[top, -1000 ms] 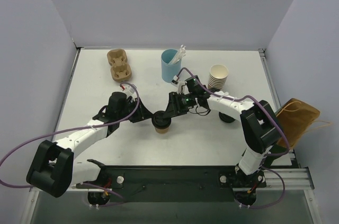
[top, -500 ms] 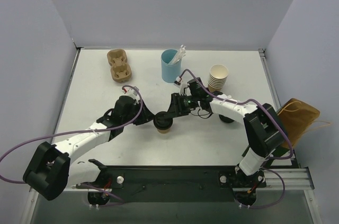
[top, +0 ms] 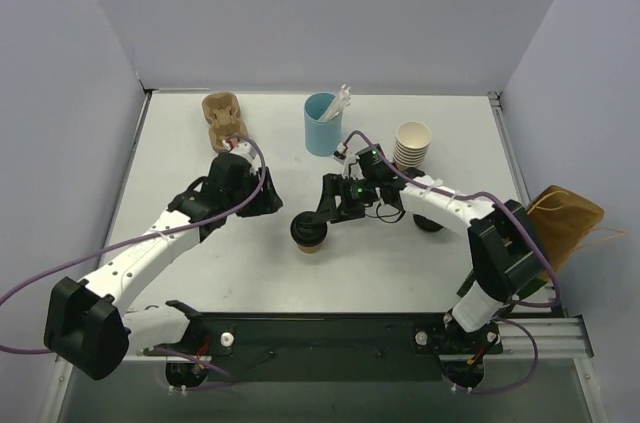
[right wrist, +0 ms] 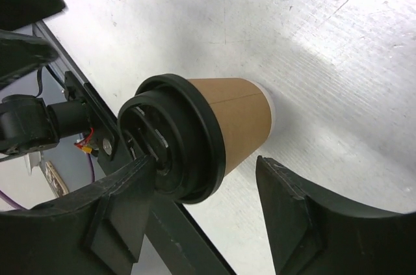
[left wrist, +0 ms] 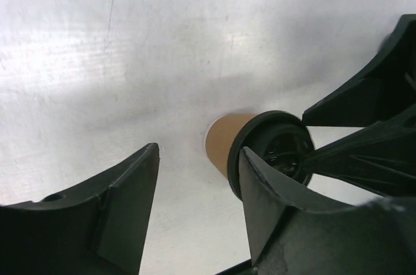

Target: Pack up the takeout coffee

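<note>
The coffee cup (top: 308, 233) stands upright near the middle of the counter (top: 180, 153), a little toward the near edge. It is smooth brown paper, wider at the top. Its round lid (right wrist: 170, 137) is shiny black plastic with a raised rim.

The right jaws are wide open, with one finger over the lid and the other off behind it, and they hold nothing. We cannot tell if a finger touches the lid. The left jaws are open too and hold nothing. They are near the cup on its left, not touching it.

We think letting go of the cup after working on its lid is the step in hand. Next the right jaws should draw back softly from the cup, still open, because paper can squash and the lid can pop off. Then the cup must be lifted straight up.

The counter is pale and a bit shiny, with thin scratches.
</note>
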You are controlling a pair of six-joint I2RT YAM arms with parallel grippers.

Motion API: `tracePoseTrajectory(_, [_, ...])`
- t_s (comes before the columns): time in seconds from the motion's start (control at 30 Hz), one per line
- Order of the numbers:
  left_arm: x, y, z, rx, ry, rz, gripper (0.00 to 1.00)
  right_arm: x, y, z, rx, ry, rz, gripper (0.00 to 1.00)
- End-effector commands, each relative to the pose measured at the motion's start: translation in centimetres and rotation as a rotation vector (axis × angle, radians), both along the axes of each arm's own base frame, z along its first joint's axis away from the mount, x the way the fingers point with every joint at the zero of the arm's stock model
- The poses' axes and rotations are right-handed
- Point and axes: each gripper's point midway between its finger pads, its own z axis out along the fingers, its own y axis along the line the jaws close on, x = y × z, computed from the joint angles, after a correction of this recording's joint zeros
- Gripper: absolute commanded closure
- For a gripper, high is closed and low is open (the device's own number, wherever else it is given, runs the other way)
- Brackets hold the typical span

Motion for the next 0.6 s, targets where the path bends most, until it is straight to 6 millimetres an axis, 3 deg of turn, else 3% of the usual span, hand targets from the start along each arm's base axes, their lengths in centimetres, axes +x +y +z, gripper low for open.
tracePoseTrajectory(0.0, [1.0, -0.8, 4.8, 0.066, -0.129, -0.148, 0.36, 1.1, -0.8, 5.2, 0.029, -0.104, -0.028, 0.31])
tracePoseTrajectory(0.07, [0.9, -1.4, 5.3, 0.109, -0.155, -0.202, 0.33, 1.4, -1.3, 5.9, 0.028, -0.122, -0.046, 0.2])
tracePoseTrajectory(0.13, [0.3, -2.7, 6.0, 0.133, -0.186, -0.254, 0.31, 1.2, -2.0, 6.8, 0.025, -0.141, -0.064, 0.15])
tracePoseTrajectory(0.23, [-0.8, -4.0, 5.7, 0.22, -0.199, -0.285, 0.2, 1.0, -3.4, 7.4, -0.016, -0.184, -0.095, 0.13])
tracePoseTrajectory(0.37, [-1.4, -4.9, 4.1, 0.355, -0.165, -0.305, 0.2, 0.3, -5.3, 8.1, -0.077, -0.242, -0.12, 0.12])
tracePoseTrajectory(0.57, [-2.3, -6.8, 1.7, 0.409, -0.138, -0.34, 0.2, -0.5, -7.7, 8.8, -0.128, -0.319, -0.166, 0.12])
